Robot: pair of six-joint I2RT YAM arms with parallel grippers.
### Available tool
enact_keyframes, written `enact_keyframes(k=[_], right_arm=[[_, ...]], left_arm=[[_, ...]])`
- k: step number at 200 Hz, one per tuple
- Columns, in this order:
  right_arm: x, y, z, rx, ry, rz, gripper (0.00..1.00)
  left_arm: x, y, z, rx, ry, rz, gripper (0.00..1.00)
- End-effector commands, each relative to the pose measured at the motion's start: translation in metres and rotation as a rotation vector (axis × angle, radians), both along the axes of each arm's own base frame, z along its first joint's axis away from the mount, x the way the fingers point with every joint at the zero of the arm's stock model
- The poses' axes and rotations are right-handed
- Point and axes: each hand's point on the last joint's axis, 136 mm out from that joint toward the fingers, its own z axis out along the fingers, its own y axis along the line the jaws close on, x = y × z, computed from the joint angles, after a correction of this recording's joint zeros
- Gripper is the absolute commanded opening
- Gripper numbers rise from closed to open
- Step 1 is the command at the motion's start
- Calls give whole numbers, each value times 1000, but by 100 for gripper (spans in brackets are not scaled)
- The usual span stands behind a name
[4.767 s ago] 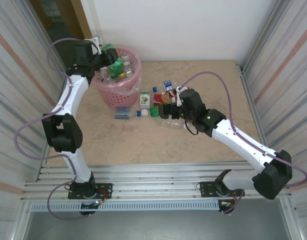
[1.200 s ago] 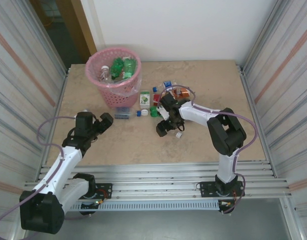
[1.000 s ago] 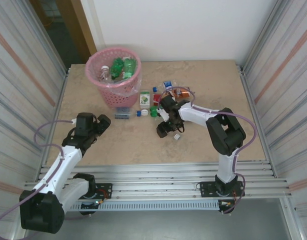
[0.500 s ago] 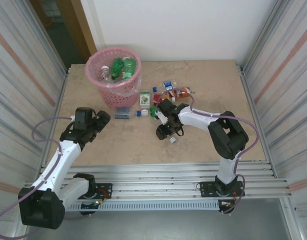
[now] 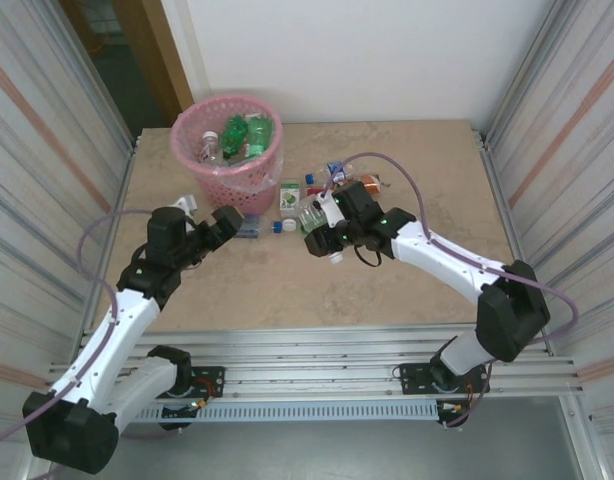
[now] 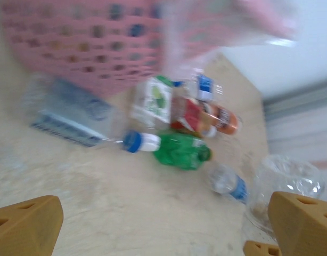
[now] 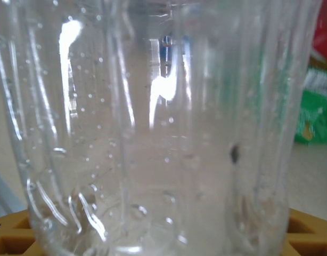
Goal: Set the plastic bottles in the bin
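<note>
Nearest, the left pincer (image 5: 225, 220) gapes wide and empty over the tabletop (image 5: 287, 290); the right pincer (image 5: 320, 240) is clamped round a clear bottle (image 7: 163, 128) near the middle; beyond, a handful of plastic bottles (image 5: 289, 197) lie loose just beside the bin (image 5: 223, 187); several, green ones among them, sit inside it; I judge the job past halfway.

Your top camera looked steeply down on the whole table (image 5: 387, 290) from behind its near edge. Your left wrist camera sat low, facing the bin (image 6: 73, 48) and loose bottles (image 6: 179, 150), both shared with the top view. Your right wrist camera nearly touched a clear bottle (image 7: 163, 133).
</note>
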Motion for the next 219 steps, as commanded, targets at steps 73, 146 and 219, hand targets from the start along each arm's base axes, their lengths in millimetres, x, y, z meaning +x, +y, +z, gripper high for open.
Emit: enact_keyframes(k=[73, 146, 219], right_arm=[[-31, 34, 119, 457, -159, 195, 43], [-38, 33, 139, 589, -122, 257, 43], [-35, 29, 137, 568, -117, 242, 60]], left_arm=[[-6, -155, 112, 55, -423, -569, 99], [-5, -175, 110, -34, -411, -671, 85], [-3, -185, 110, -138, -391, -715, 43]])
